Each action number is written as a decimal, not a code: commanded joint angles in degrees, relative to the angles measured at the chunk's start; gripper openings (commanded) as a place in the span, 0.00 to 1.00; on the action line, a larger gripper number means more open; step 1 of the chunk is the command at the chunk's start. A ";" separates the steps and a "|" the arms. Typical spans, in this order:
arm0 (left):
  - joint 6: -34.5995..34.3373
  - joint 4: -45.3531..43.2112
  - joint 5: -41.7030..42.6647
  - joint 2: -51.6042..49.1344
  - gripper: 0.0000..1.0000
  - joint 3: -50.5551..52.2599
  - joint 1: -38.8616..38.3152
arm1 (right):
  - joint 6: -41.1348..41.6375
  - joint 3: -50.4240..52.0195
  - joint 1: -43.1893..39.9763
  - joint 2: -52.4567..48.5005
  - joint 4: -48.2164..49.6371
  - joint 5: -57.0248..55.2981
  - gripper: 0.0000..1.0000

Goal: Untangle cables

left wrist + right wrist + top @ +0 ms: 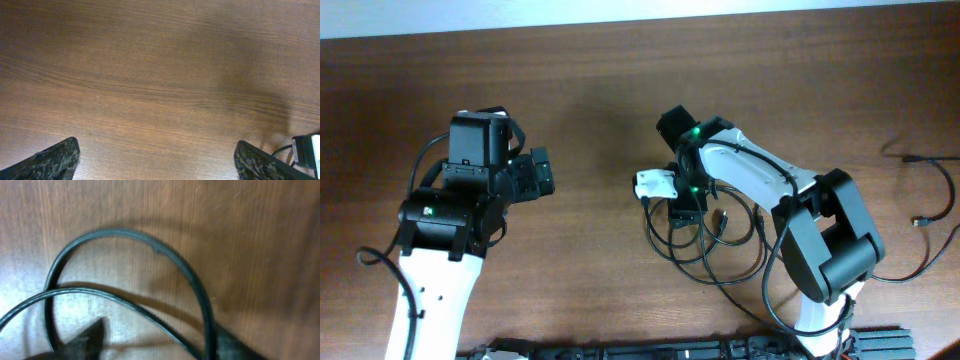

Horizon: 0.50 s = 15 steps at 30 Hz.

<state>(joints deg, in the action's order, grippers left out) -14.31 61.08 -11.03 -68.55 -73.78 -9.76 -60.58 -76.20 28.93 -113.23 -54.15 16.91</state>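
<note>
Toward the near edge, right of centre, the cables (125, 231) lie in overlapping loops on the tabletop (600, 80). The right end effector (682, 214) sits down among them; its grip cannot be told. Further left, the left end effector (542, 172) hovers with its fingers spread wide, empty.

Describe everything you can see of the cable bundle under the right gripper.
The cable bundle is several thin black cords with a smooth, rubbery look. They lie in loose overlapping loops on the wooden table, right of centre. A small plug end shows inside the loops. The right gripper hangs directly over part of the bundle. In the wrist view one cord arches and crosses a second between the parted fingers; contact cannot be told.
</note>
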 commanded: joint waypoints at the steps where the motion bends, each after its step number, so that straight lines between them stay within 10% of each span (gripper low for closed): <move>1: 0.28 0.11 -0.81 0.76 0.99 -0.42 0.35 | 2.62 1.20 0.26 -0.57 1.33 -1.18 0.04; 6: 0.26 0.11 -0.81 0.76 0.99 -0.42 0.35 | 11.65 -5.99 0.26 0.94 -1.29 -9.81 0.04; 15: 0.28 0.11 -0.81 0.76 0.99 -0.42 0.35 | 20.85 -50.86 0.26 8.15 -4.33 -9.73 0.04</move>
<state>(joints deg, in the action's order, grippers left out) -14.31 61.17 -11.03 -68.55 -73.78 -9.76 -41.76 -117.93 28.93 -106.91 -59.64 7.33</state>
